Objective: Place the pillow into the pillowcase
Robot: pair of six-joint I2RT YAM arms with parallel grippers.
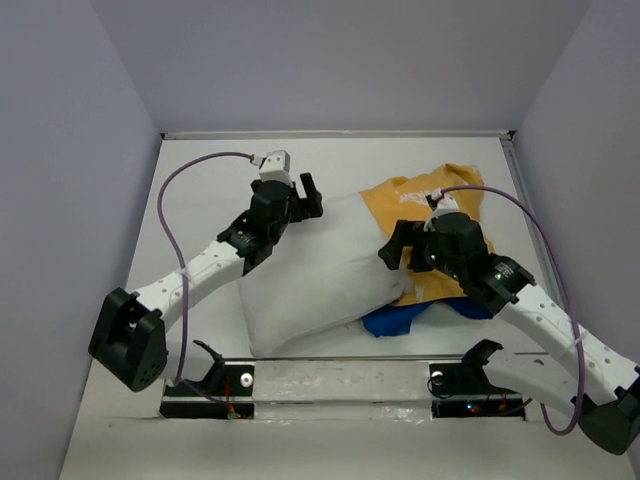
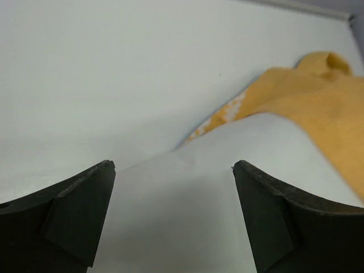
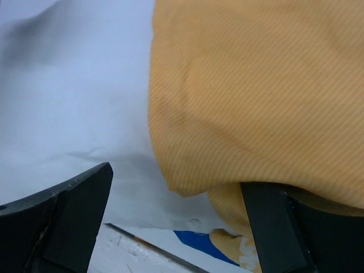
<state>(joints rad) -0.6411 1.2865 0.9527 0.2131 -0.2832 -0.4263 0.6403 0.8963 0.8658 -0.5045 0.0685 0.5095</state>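
Table (image 1: 200,170): left pincer (image 1: 308,196), right pincer (image 1: 393,245) at pillow (image 1: 315,275)

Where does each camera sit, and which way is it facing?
Top external: above and behind, looking down at the table; whole arms, left gripper, right gripper show.
Left wrist: low over the pillow, facing the pillowcase; its open fingers.
Right wrist: close on the pillowcase's edge; open fingers.
Shared: both wrists see pillow meeting pillowcase.

LIGHT: you have bright, even, diffuse light from above | SHADOW: soft, faint beneath the pillow (image 1: 310,285) | FOCUS: your top view sharp; left wrist view softens the far pillowcase (image 2: 318,102)
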